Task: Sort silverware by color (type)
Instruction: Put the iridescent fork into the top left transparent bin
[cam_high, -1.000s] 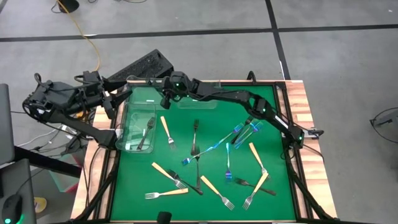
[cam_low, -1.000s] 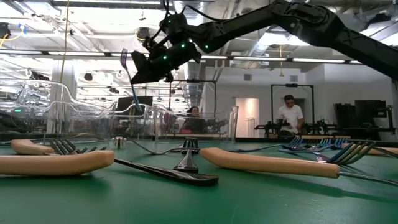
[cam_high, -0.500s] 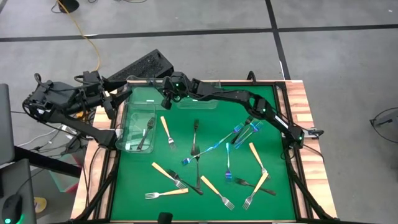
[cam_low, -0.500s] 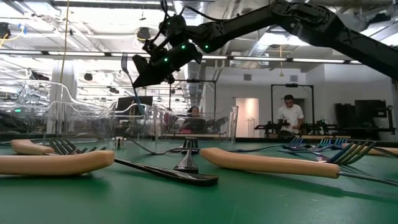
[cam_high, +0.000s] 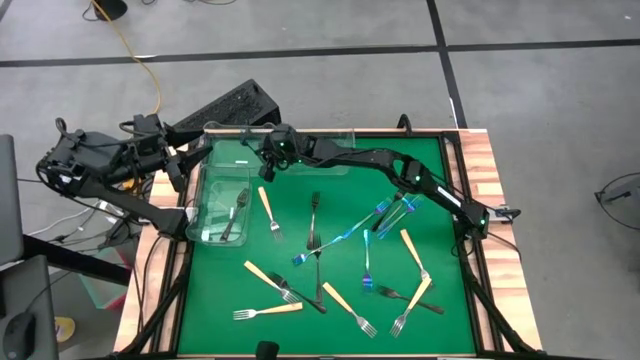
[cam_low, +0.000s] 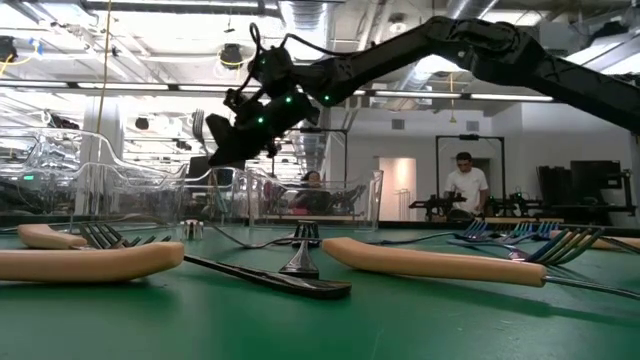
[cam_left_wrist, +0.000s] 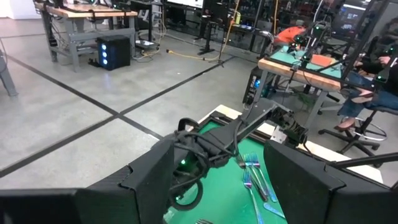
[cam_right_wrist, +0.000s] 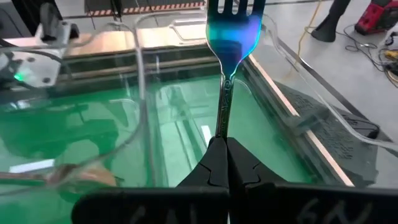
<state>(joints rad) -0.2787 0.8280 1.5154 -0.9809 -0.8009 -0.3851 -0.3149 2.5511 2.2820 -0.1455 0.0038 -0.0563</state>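
The right claw (cam_right_wrist: 222, 144) is clamped tight on the handle of a shiny blue-iridescent fork (cam_right_wrist: 230, 43), carrying it tines-up above the clear plastic bins (cam_high: 245, 155) at the far left corner of the green-topped bench (cam_high: 440, 200). Held partway up the handle, the fork hangs clear of the bin walls, which likely makes it easy to drop into an empty compartment. In the high view the claw (cam_high: 268, 165) sits over the edge between two bins; which one it aims for I cannot tell. The nearer bin (cam_high: 212, 228) already holds one dark grey-black fork (cam_high: 236, 214), so each bin seems meant for one kind.

The left claw (cam_high: 195, 152) waits off the bench's far left corner, its fingers spread wide and holding nothing, probably parked there to leave the right arm room.

Most of the silverware is unsorted, scattered flat on the bench: tan-handled forks with silver tines (cam_high: 268, 212), more blue ones (cam_high: 395, 212) and dark ones (cam_high: 314, 222), some crossing each other
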